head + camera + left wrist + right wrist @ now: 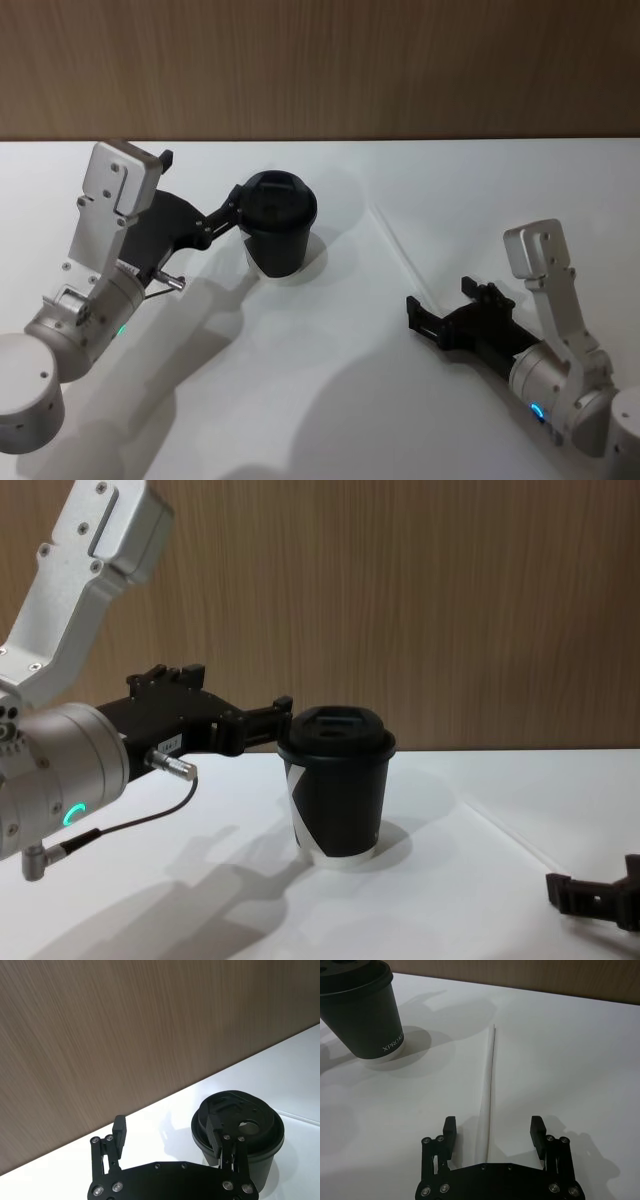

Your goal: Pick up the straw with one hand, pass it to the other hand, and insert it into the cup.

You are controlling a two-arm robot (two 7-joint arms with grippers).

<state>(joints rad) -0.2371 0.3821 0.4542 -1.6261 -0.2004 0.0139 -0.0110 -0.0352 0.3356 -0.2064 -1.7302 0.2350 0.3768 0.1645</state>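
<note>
The black cup [280,228] with its domed lid stands upright at the table's centre-left. My left gripper [168,1132] is open beside it, and one finger [218,1136] rests over the lid's edge while the other stays off to the side. The thin white straw [395,245] lies flat on the table to the right of the cup. Low over the straw's near end, my right gripper [493,1127] is open, and the straw [491,1075] runs between its two fingers. From the chest, the cup [340,790] shows its white stripe with the left finger [283,710] at lid height.
The white table [480,190] ends at a wooden wall behind. A thin cable [150,815] hangs from the left wrist above the tabletop.
</note>
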